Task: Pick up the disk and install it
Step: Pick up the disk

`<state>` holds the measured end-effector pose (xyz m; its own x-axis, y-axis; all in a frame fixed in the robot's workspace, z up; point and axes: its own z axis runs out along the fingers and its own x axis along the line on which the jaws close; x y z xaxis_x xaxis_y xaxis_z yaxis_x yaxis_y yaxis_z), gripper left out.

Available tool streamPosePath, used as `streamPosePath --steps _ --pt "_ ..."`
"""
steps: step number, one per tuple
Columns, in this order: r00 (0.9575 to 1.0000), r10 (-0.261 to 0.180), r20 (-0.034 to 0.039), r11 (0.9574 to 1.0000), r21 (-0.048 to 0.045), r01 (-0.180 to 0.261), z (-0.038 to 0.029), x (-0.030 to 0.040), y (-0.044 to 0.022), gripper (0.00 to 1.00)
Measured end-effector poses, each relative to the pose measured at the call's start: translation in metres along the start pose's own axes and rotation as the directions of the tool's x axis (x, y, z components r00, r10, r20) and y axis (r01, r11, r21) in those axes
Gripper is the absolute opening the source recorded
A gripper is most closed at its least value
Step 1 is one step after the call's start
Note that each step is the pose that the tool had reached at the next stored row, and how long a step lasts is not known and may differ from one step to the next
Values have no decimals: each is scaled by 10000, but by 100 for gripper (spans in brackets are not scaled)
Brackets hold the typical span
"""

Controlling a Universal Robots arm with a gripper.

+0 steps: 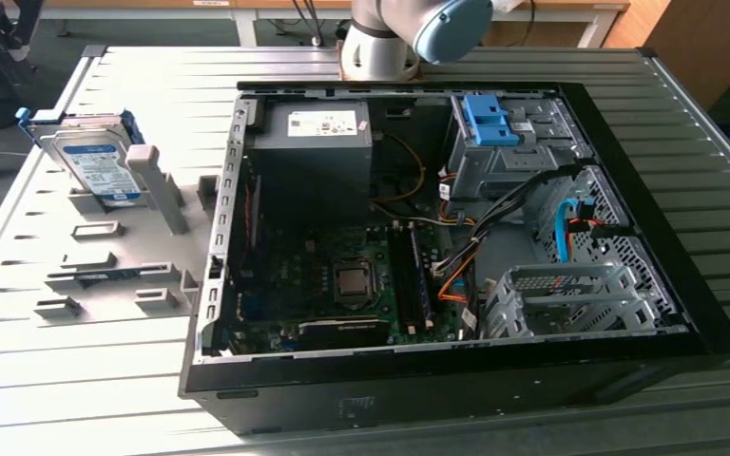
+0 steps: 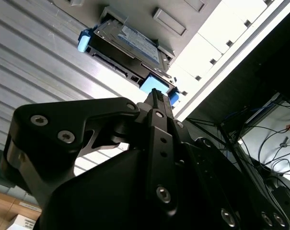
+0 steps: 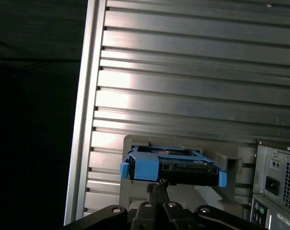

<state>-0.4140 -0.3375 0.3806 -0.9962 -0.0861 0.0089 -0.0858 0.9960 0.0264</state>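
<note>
The disk (image 1: 96, 163) stands propped in a grey holder (image 1: 149, 249) on the slatted table (image 1: 492, 66), at the exterior view's left of the open computer case (image 1: 707, 323). In both wrist views the jaws are pressed together, holding nothing, and point toward the disk's blue carrier (image 3: 145, 167) without touching it.

One disk (image 1: 96, 166), one gripper (image 3: 156, 184), one open computer case (image 1: 441, 391), one power-supply box (image 1: 320, 133), one bare blue bracket (image 1: 489, 119)

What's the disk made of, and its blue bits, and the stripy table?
The disk: looks like silver-grey metal, slightly shiny, with a paper-like label. Its blue rails: probably plastic, matte and evenly coloured. The table: seems ribbed metal, because its ridges glint.
</note>
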Motion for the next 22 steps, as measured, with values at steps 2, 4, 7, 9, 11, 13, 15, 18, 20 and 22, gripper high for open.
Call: streamPosePath --steps 2,4,7,9,11,13,15,18,20,22 --pt "10000 -4 0 10000 0 4 0 0 0 11" --pt "10000 -8 0 10000 0 8 0 0 0 11" --pt "10000 -13 0 10000 0 13 0 0 0 11" --pt "10000 -46 -1 10000 1 46 0 0 0 11" --pt "9999 -148 -3 9999 1 148 0 0 0 11" --pt "9994 -334 -8 9994 3 334 0 1 0 11" --pt "9984 -570 -14 9984 4 570 0 0 0 11" --pt "9937 -1118 -29 9937 8 1118 0 1 0 11" --pt "9911 -1332 -36 9911 10 1332 0 1 0 11" --pt "9881 -1541 -41 9881 10 1541 0 1 0 11"
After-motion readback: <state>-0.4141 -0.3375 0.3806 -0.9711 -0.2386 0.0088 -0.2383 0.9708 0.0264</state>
